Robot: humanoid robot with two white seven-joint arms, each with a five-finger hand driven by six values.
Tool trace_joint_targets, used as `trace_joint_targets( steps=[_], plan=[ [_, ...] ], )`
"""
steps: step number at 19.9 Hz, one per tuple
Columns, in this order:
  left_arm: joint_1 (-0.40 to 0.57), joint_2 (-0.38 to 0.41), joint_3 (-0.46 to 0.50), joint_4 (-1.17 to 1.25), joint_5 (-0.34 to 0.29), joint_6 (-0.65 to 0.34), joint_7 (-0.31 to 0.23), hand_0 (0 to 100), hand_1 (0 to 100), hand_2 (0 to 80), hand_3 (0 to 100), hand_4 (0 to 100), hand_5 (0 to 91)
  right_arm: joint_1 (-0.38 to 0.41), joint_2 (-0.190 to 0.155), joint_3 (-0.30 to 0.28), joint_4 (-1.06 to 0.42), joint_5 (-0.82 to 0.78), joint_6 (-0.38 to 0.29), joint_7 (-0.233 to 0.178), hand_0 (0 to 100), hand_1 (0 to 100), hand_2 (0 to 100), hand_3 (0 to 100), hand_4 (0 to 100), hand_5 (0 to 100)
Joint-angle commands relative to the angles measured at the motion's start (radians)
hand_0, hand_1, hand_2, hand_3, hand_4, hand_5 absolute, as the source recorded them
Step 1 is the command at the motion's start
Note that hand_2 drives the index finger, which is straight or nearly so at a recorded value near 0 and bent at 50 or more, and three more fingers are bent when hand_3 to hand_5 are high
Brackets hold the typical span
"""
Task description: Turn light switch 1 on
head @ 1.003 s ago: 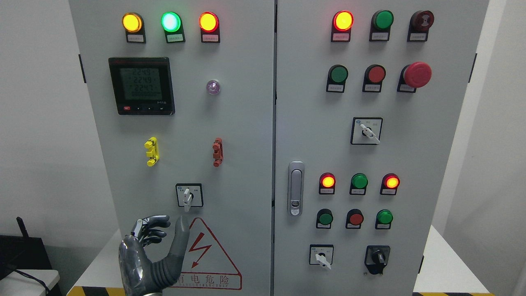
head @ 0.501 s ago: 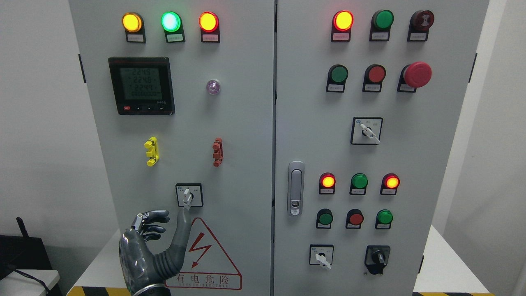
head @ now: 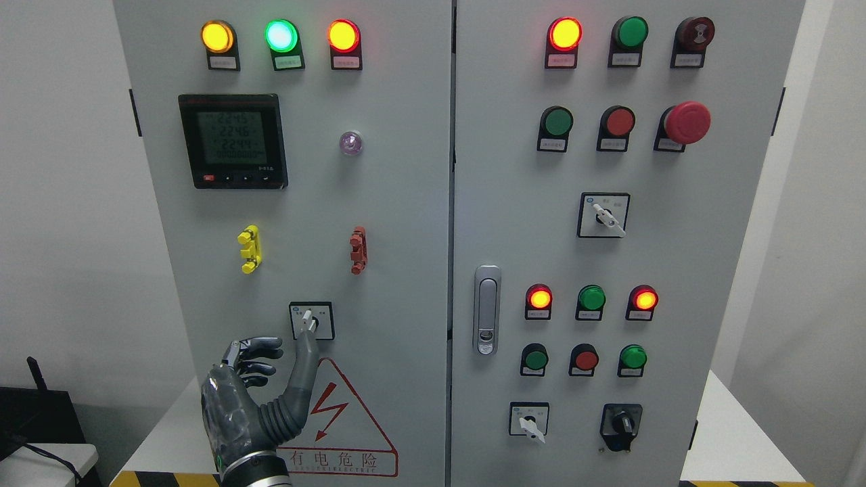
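A grey two-door control cabinet [head: 406, 223] fills the view between white walls. Low on its left door sits the rotary light switch [head: 311, 320], its white lever tilted. The left hand [head: 254, 399] rises from the bottom edge, thumb extended up to touch the lever's lower end, the other fingers [head: 260, 350] loosely curled, gripping nothing.

A black-framed digital meter [head: 233, 141] with a pale green display sat high on the grey metal cabinet's left door [head: 392, 203]. Above it glowed a round amber lamp [head: 217, 36], a green lamp [head: 281, 35] and a red lamp [head: 343, 35]. A big red mushroom-shaped push button [head: 687, 122] stood on the right door, above a silver door latch [head: 487, 310].
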Motion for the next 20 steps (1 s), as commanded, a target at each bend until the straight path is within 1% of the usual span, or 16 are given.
trace_joint_targets(
  steps=[1, 3, 10, 15, 18, 20],
  plan=[
    [-0.013, -0.002, -0.013, 0.014, 0.005, 0.029, 0.008, 10, 45, 51.6, 65, 70, 61.4, 0.0, 0.0, 0.0, -0.001, -0.018, 0.0, 0.0, 12, 39, 0, 0, 0, 0],
    [-0.015, -0.002, -0.013, 0.014, 0.008, 0.056, 0.014, 11, 44, 51.7, 65, 71, 61.7, 0.0, 0.0, 0.0, 0.001, -0.018, 0.0, 0.0, 12, 39, 0, 0, 0, 0],
    [-0.03, -0.002, -0.013, 0.014, 0.048, 0.078, 0.014, 12, 44, 52.0, 65, 71, 62.4, 0.0, 0.0, 0.0, -0.001, -0.018, 0.0, 0.001, 12, 39, 0, 0, 0, 0],
    [-0.032, -0.002, -0.029, 0.014, 0.055, 0.081, 0.012, 13, 44, 53.2, 65, 72, 62.7, 0.0, 0.0, 0.0, 0.001, -0.017, 0.0, 0.0, 12, 39, 0, 0, 0, 0],
    [-0.044, -0.002, -0.035, 0.018, 0.062, 0.111, 0.012, 13, 44, 53.4, 66, 72, 62.7, 0.0, 0.0, 0.0, -0.001, -0.018, 0.0, 0.001, 12, 39, 0, 0, 0, 0],
    [-0.047, -0.002, -0.035, 0.018, 0.062, 0.115, 0.014, 13, 44, 53.4, 66, 72, 62.8, 0.0, 0.0, 0.0, -0.001, -0.017, 0.0, 0.0, 12, 39, 0, 0, 0, 0]
  ],
)
